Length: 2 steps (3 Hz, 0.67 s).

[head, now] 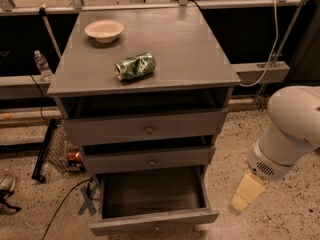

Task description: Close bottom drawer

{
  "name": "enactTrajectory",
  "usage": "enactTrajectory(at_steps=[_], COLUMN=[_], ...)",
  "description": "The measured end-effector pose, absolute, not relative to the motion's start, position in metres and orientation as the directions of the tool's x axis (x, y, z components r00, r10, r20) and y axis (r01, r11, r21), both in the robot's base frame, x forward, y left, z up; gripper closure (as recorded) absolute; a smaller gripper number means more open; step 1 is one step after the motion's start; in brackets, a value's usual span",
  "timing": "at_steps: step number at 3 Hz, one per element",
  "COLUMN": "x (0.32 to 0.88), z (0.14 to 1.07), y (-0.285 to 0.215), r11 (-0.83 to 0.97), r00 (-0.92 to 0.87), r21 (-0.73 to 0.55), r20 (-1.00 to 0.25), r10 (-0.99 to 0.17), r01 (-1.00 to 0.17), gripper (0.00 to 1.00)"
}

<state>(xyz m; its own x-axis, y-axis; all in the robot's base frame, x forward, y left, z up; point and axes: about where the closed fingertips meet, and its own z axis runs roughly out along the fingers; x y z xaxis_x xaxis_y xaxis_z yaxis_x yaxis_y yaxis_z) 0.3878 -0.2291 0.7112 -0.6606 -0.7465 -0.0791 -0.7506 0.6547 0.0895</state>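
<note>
While the cabinet [150, 44] has its bottom drawer [155, 223] pulled out near the floor, the gripper [246, 194] hangs to its right, not touching it. Can't tell if it's open or closed. Up top: bowl [104, 30], crushed green can [135, 66], label unreadable.

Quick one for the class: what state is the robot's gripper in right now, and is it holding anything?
Gripper: open or shut cannot be told; nothing seen in it; it hangs low, right of the pulled-out bottom drawer, not touching it.
</note>
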Motion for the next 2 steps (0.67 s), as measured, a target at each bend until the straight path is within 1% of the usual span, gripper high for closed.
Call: enactTrajectory(at_steps=[1, 2], x=[0.388, 0.388], z=[0.707, 0.684], y=[-0.23, -0.235], r11=[0.661, 0.692], r00=[-0.667, -0.7], r21=[0.092, 0.106], r20=[-0.077, -0.066], r10=[-0.741, -0.712], r01=[-0.745, -0.714], gripper=[0.0, 0.0])
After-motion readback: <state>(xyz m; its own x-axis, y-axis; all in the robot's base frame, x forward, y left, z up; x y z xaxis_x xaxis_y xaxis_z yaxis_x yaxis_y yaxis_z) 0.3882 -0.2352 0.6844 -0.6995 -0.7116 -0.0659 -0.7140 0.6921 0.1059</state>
